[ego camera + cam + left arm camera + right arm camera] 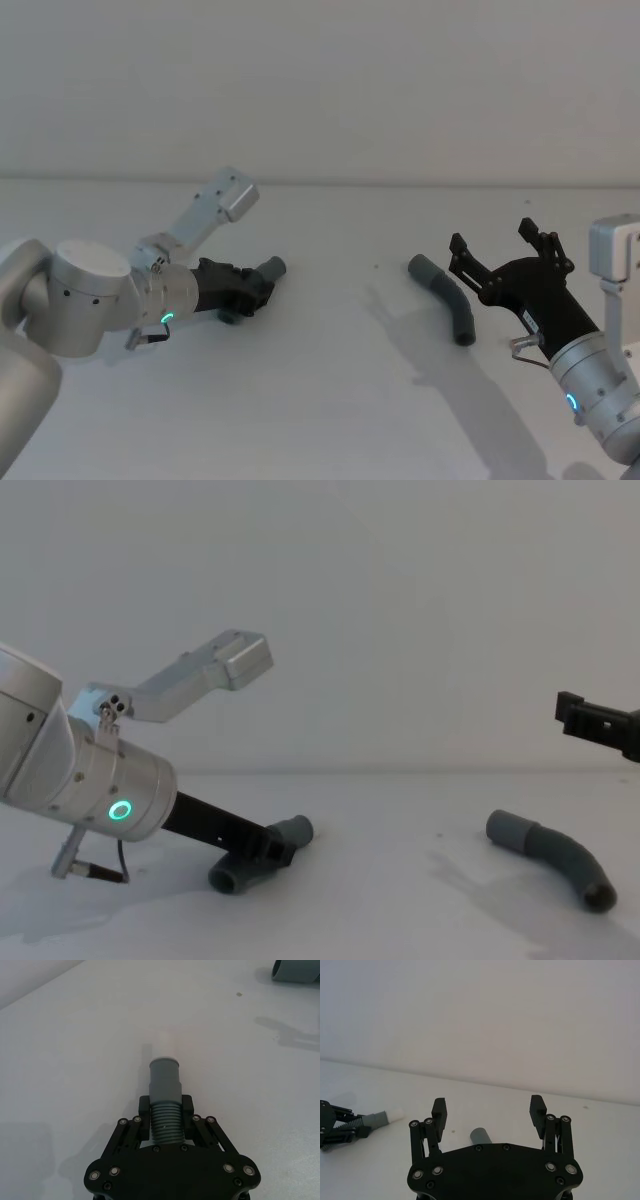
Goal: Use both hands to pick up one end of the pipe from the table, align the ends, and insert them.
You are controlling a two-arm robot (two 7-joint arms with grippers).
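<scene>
One white counter (320,420) | left gripper (258,290) at 9 o'clock, fingers clamped on ribbed left piece (165,1127), cuff (165,1077) protruding | right gripper (492,238) at 3 o'clock, fingers apart beside free piece (447,297) | risk: curved piece may roll when pinched, skewing cuffs.

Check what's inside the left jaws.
The left gripper is shut on the ribbed part of a pipe; the cuff sticks out ahead. The stretch passing under the gripper's body is covered in the wrist view.
</scene>
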